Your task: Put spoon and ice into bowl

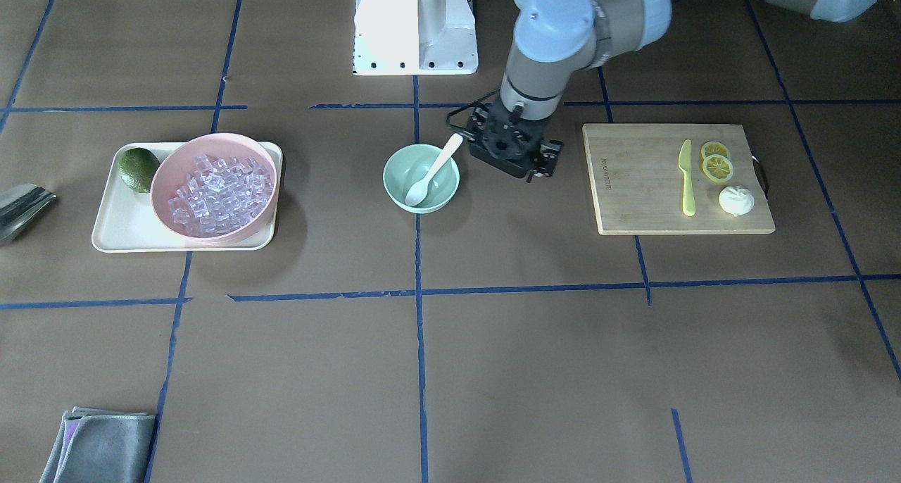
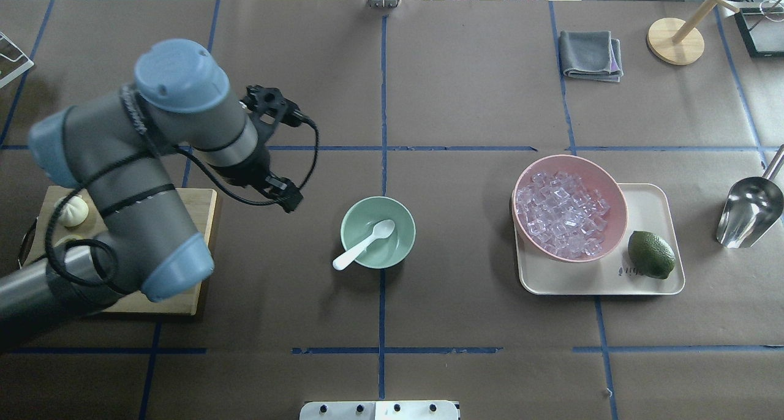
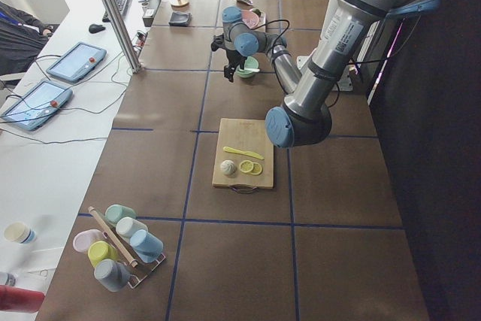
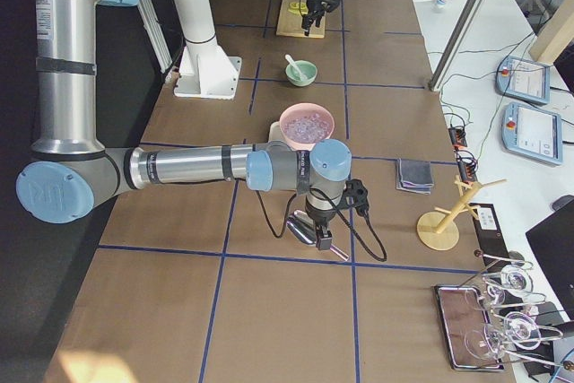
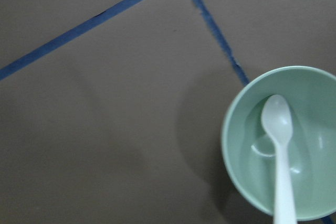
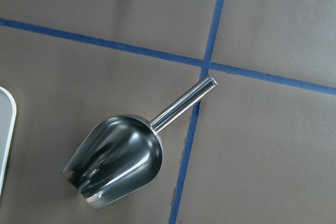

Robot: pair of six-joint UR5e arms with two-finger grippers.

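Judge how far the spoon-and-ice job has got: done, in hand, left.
Done: the spoon lies in the mint bowl. In hand: the right gripper hangs over the metal scoop; no grip visible. Left: all ice sits in the pink bowl.

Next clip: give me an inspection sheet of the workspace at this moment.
Surface: brown paper-covered table, blue tape grid.
Job's things: spoon rests in mint bowl, handle over rim; ice all in pink bowl, none in mint bowl.
Clutter: green fruit on tray; knife, lemon slices, bun on cutting board; grey cloth; metal scoop.
Grippers: left gripper beside mint bowl, jaws wide open; right gripper over metal scoop, jaws unclear.
Cables: black cable loops off left wrist.
Surroundings: tablets on side bench; cup rack at table end.
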